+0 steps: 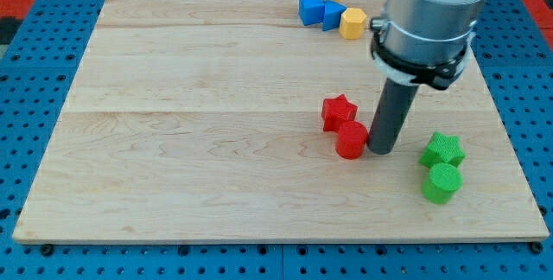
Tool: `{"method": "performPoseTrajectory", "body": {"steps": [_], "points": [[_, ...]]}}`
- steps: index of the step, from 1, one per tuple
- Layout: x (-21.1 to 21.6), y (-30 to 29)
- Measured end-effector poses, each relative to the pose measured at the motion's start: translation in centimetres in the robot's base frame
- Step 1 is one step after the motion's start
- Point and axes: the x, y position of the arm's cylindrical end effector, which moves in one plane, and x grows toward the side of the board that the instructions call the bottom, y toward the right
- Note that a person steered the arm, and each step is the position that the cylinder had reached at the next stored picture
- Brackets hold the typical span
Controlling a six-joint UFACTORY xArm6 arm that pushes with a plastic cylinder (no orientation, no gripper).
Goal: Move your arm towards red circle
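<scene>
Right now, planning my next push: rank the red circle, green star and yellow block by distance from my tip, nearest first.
From my tip:
1. Red circle, right beside it on the view's left.
2. Green star, to the view's right.
3. Yellow block, far up at the view's top.

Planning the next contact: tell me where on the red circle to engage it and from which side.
No grip is possible: my tip only pushes. Engage the red circle on its rounded wall at the view's right, where my tip already stands; the red star crowds its upper left.

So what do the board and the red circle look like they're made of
The board looks like pale wood, matte, with visible grain and plank seams. The red circle, right beside my tip, looks like plastic or painted wood: uniform colour, soft sheen; I can't tell which.
</scene>
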Motion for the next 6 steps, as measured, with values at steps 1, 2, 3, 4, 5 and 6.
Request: {"method": "performPoseTrajectory", "body": {"steps": [1, 2, 3, 4, 5, 6], "points": [[3.8, 2.8], [5.2, 6.8], [5.2, 7.4], [5.1, 1.5], [1.1, -0.4], [-1.4, 0.9]]}}
